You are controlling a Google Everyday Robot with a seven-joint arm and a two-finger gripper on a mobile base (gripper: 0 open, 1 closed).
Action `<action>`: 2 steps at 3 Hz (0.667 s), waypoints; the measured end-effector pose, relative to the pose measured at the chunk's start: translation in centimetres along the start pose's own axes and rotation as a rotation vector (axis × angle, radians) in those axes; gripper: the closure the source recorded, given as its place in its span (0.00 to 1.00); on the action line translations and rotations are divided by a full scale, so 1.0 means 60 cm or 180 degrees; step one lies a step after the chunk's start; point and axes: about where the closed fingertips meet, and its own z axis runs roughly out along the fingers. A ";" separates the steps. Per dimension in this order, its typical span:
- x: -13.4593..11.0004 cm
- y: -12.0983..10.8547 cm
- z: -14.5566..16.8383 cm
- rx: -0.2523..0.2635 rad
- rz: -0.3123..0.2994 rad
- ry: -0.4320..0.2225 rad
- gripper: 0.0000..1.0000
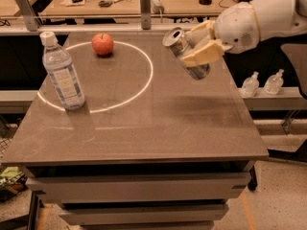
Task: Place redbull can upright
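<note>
The redbull can (181,47) is a slim silver can, held in the air above the right half of the table, tilted with its pull-tab top pointing up and to the left. My gripper (199,45) comes in from the upper right and is shut on the can's middle, with one cream finger (205,55) across its front. The can's lower end hangs clear of the table top (158,123).
A clear water bottle (62,73) with a white cap stands at the left, on a white circle line. A red apple (102,44) sits at the back inside the circle. Two small bottles (261,83) stand on a shelf right of the table.
</note>
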 end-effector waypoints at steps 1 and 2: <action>-0.018 0.034 -0.036 -0.0056 0.0039 -0.0612 1.00; -0.014 0.057 -0.057 -0.0046 0.0176 -0.1019 1.00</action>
